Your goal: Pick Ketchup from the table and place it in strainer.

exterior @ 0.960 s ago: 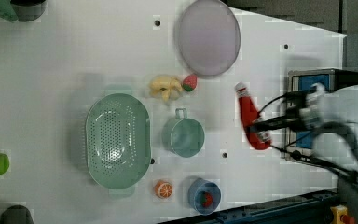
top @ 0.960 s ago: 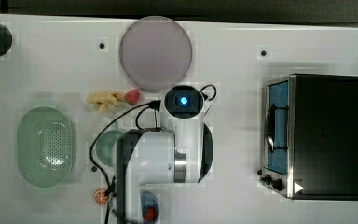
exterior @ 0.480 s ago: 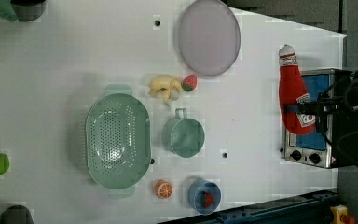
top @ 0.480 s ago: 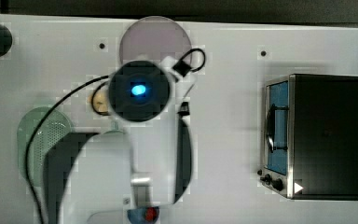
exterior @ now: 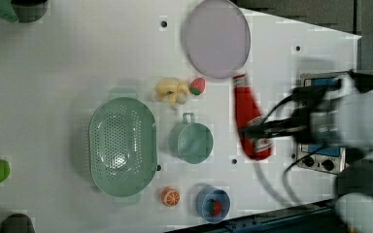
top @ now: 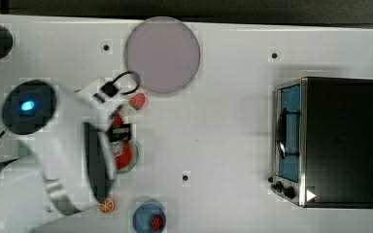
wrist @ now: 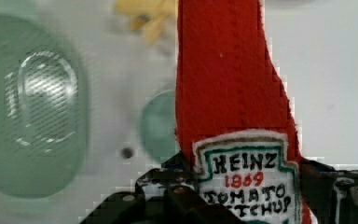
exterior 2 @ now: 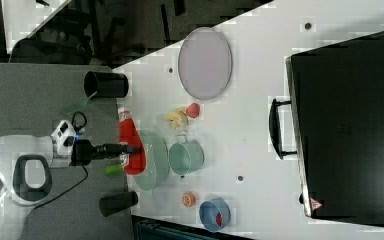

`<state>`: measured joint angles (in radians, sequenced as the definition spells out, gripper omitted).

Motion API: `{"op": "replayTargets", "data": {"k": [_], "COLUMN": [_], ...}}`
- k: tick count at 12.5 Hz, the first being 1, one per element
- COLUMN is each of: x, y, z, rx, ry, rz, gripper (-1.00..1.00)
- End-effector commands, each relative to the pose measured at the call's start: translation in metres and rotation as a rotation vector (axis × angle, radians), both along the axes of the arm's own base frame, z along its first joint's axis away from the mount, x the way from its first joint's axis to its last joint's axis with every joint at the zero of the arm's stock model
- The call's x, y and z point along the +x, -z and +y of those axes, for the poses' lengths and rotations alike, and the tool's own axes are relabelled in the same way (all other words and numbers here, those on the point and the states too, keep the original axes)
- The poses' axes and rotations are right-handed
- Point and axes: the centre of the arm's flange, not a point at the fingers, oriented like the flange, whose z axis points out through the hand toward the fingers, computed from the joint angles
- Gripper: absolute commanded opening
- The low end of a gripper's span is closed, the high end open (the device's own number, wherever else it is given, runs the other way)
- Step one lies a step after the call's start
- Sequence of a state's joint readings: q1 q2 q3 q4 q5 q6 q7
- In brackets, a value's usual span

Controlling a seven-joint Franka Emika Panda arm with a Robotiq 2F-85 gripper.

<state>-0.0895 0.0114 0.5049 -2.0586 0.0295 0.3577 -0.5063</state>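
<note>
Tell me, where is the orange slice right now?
In the left view, the orange slice lies on the table between the strainer and the blue dish.

mug [exterior: 191, 141] between strainer [exterior: 122, 144] and Ketchup [exterior: 249, 121]

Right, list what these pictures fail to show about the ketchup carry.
- Strainer: in the top view the arm covers nearly all of it.
- Ketchup: its cap runs off the wrist view's edge; in the top view the claw and arm hide most of the bottle.
- Claw's fingers: blurred in the left view.
- Mug: partly behind the ketchup in the wrist view.
</note>
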Motion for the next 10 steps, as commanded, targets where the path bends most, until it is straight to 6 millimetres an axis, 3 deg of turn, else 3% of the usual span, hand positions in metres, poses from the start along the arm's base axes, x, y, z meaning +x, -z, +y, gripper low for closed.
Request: {"op": "replayTargets", "data": {"k": [1, 6, 8, 10], "x": [-0.027, -0.046, -0.051, -0.055], "y": [0.008, 0.075, 0.105, 0.131], "z": [0.069, 0.150, 0.168, 0.176], "rx": [0.017, 0.170, 0.221, 0.235], "ry": [0.110, 0.189, 0.249, 0.296], "rz": [-0.051, -0.046, -0.046, -0.045], "gripper": [0.24, 0.24, 0.24, 0.52]}}
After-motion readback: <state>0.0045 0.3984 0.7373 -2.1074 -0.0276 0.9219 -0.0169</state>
